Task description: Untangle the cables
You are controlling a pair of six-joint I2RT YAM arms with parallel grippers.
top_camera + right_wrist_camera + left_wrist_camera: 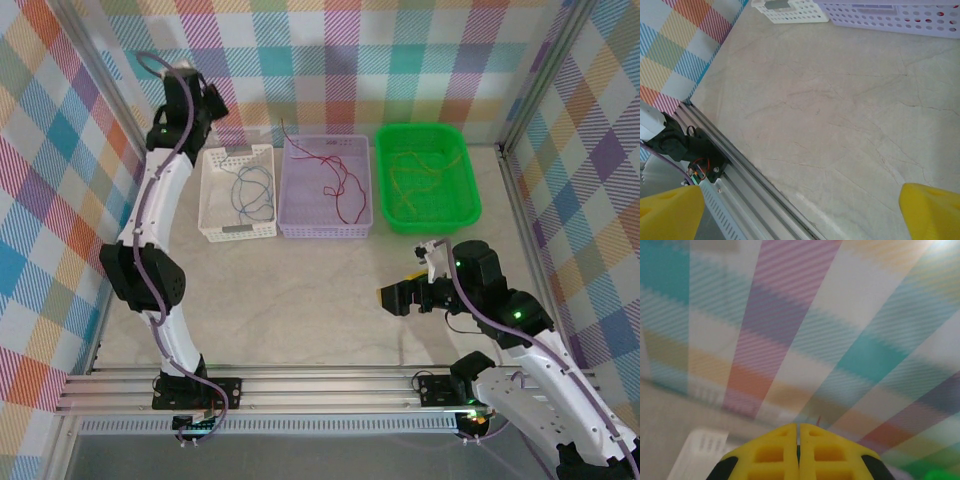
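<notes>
While the left gripper (pixel 798 434) sits closed near the back wall (pixel 790 315), the right gripper (pixel 800 212) stands wide open over the table (pixel 300 290); cables (pixel 343 186) lie in three baskets (pixel 325 232).

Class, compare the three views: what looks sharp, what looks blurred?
Top external view: evenly lit, sharp; thin red cables readable in the lilac perforated basket. Left wrist view: checked wall smeared behind the shut yellow left gripper. Right wrist view: pale tabletop crisp, open right gripper shows soft yellow fingertips.
</notes>
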